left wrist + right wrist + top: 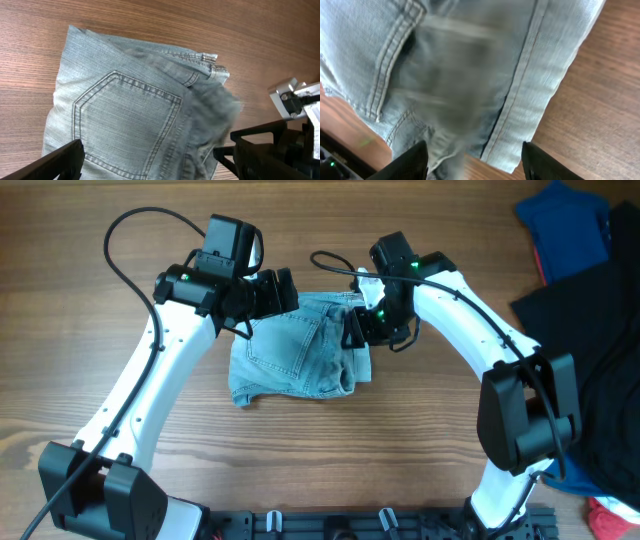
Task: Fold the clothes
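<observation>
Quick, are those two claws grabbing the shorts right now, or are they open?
Left gripper: open, over the denim shorts, holding nothing.
Right gripper: open, with cloth between its fingers but not clamped.

So the left gripper (pixel 150 152) is hanging over the denim shorts (pixel 100 90), fingers (pixel 50 167) spread wide, and the stitched back pocket (pixel 125 125) is facing up. The shorts are lying on the wooden table (pixel 150 20), with one patch of fabric coming out blurry.

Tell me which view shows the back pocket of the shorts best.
Left wrist: the back pocket is large there, its stitching sharp. Overhead shows it small; right wrist shows blurred denim, a seam and just a stitched pocket edge.
</observation>
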`<action>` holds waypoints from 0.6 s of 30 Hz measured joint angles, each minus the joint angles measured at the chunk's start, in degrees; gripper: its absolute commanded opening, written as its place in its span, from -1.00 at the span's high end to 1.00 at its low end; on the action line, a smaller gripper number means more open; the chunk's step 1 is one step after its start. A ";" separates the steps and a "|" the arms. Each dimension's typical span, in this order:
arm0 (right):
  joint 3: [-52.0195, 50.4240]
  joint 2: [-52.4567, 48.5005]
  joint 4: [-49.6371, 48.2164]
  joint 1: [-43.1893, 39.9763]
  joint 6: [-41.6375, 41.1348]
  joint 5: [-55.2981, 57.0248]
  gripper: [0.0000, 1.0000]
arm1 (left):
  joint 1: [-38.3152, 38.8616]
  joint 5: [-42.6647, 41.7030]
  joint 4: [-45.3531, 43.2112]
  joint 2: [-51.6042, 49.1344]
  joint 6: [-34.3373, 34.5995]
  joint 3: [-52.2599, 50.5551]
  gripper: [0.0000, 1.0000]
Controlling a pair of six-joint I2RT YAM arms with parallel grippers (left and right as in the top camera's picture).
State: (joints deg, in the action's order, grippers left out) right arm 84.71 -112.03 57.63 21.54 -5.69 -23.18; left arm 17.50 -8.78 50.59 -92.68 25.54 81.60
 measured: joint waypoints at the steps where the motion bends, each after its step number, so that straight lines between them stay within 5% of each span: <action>1: 0.00 0.00 0.22 0.00 0.07 -0.24 -0.21 | 0.00 0.00 0.00 0.00 0.00 0.00 -0.89; 10: 0.00 0.00 -3.26 0.00 0.42 -0.15 -0.28 | 0.00 0.00 0.07 0.00 0.00 0.00 -0.86; 18: -0.17 -0.02 -2.80 0.00 -8.26 8.74 -0.27 | 0.00 0.00 1.09 0.00 -0.02 0.00 -0.86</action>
State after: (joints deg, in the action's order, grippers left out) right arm 84.53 -112.05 54.83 21.54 -13.96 -14.44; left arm 17.50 -8.78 51.68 -92.68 25.52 81.60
